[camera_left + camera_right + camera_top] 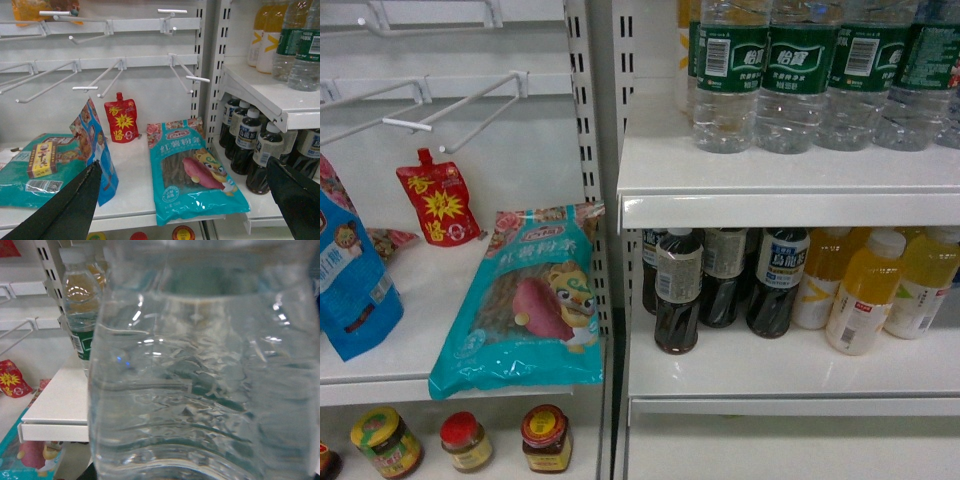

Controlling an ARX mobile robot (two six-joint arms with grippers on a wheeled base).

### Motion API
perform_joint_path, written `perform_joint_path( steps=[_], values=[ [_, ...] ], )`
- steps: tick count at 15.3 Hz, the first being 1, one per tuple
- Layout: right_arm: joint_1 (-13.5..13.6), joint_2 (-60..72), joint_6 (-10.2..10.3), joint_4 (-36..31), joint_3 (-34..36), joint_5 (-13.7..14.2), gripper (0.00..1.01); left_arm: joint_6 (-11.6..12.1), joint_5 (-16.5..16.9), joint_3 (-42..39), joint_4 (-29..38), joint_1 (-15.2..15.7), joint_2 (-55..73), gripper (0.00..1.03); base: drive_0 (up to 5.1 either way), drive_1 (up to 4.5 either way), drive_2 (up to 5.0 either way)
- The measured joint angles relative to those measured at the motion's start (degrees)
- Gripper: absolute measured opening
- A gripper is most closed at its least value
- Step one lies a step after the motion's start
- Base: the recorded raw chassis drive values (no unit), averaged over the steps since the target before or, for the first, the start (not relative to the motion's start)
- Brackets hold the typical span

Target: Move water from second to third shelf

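Only the left gripper (185,200) shows more than slivers of the robot's body, and only in the left wrist view. Its two fingers (65,210) are matte black, flat-faced and wedge-shaped, broad toward the camera and narrowing to blunt tips at the far end of the jaws. The surfaces are plain, with faint dusty streaks; any cables, screws or markings lie outside the picture. The head view shows none of the robot's body, and the right wrist view only dark slivers of the right gripper's fingers.

Head, left wrist share shelves (780,180); right wrist close-up.
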State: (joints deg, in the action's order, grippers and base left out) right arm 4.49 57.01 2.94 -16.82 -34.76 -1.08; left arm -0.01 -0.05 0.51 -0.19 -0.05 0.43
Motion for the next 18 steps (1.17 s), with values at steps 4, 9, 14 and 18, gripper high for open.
perform_joint_path(
  steps=[4,9,14,18],
  values=[
    [0.46,17.49,0.9,-4.9,-8.52,-0.07,0.43,0.0,0.0,-0.02,0.0,0.0,0.0,0.98,0.0,0.0,0.0],
    [0.76,29.59,0.66,-6.6,-18.97,0.68,0.43,0.0,0.0,-0.02,0.0,0.0,0.0,0.98,0.0,0.0,0.0],
    [1.95,38.99,1.66,-4.46,-28.22,2.56,0.43,0.0,0.0,-0.02,0.0,0.0,0.0,0.98,0.0,0.0,0.0],
    [3.39,44.02,1.53,-2.82,-33.99,4.37,0.43,0.0,0.0,-0.02,0.0,0.0,0.0,0.98,0.0,0.0,0.0]
  ],
)
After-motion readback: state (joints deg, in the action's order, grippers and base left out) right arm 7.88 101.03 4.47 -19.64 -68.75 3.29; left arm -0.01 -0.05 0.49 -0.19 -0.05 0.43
